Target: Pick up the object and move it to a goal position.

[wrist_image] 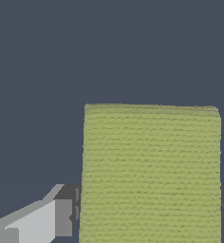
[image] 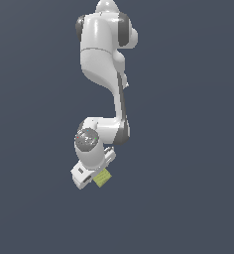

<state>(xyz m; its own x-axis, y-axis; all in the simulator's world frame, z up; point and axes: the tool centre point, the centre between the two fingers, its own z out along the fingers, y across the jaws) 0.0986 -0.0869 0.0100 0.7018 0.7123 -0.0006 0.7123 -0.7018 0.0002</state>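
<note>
Filling much of the wrist view, the yellow-green cube [wrist_image: 151,173] sat between the gripper [wrist_image: 149,216] fingers [wrist_image: 42,222], one pale finger pressed to its side and a dark edge of the other showing opposite. From the exterior view, the white arm [image: 101,54] reached down the frame, its gripper [image: 95,177] closed around the cube [image: 103,177], against a plain dark blue-grey background [image: 188,149].
</note>
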